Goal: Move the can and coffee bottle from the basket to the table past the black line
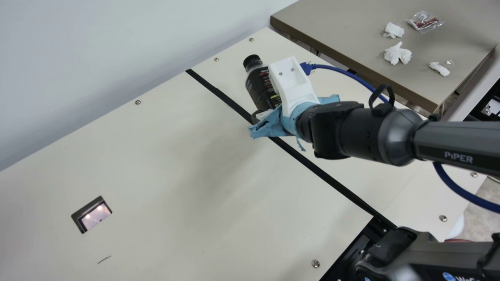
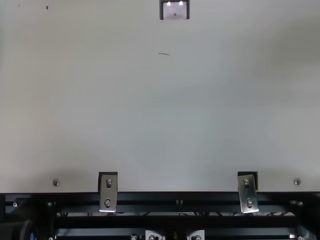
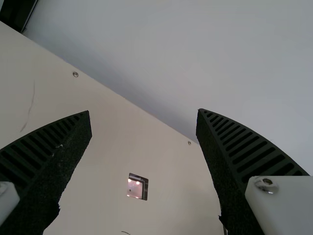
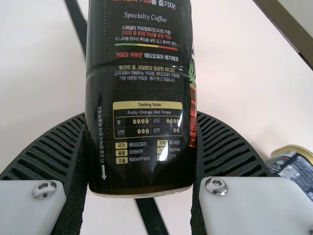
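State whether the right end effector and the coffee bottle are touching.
Touching: the right wrist view shows the right end effector clamping the coffee bottle between its fingers.

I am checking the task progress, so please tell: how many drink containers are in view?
2. The coffee bottle is held by the right gripper; the can is on the table, past the black line. Others may be hidden.

Tally as inspected: one dark, black-capped plastic coffee bottle (image 1: 261, 88); one cylindrical gold-rimmed metal can (image 4: 295, 169); one straight black line (image 1: 230, 102); one cream table (image 1: 156, 156); one grey-brown table (image 1: 343, 23); three crumpled white tissues (image 1: 397, 53); one clear plastic packet (image 1: 424, 21) with red contents.
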`<state>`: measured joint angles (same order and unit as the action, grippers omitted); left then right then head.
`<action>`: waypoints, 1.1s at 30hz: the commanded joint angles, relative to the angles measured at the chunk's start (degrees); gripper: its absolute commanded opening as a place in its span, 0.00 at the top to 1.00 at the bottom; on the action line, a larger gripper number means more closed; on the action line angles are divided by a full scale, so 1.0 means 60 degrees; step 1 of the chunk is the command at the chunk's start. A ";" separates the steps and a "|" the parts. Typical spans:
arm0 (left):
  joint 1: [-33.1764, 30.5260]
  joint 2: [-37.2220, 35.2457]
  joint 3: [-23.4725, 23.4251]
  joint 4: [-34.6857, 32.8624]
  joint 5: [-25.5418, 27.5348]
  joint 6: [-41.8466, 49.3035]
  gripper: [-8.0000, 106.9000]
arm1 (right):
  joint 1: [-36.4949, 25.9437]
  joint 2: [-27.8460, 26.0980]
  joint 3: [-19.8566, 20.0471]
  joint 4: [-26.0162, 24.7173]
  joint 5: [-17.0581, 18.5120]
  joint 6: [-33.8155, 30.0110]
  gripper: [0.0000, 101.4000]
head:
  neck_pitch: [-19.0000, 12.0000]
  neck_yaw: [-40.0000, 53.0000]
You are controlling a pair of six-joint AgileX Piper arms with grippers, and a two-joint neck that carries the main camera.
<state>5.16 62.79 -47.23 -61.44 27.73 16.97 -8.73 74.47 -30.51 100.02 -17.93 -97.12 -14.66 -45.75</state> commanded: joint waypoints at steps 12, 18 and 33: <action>0.0000 0.0000 0.0000 0.0000 0.0000 0.0000 0.15 | -0.1547 0.0937 -0.0557 -0.0007 0.0372 -0.1079 1.00 | -0.0207 -0.0203; 0.0000 0.0000 0.0000 0.0000 0.0000 0.0000 0.15 | -0.1936 0.1294 -0.0600 -0.0007 0.0564 -0.1191 1.00 | -0.0207 -0.0203; 0.0000 0.0000 0.0000 0.0000 0.0000 0.0000 0.15 | -0.2461 0.1635 -0.0537 -0.0109 0.0959 -0.1045 1.00 | -0.0207 -0.0203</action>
<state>5.16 62.79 -47.23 -61.44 27.73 16.97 -23.38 84.26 -33.81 99.57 -12.34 -103.71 -14.66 -45.75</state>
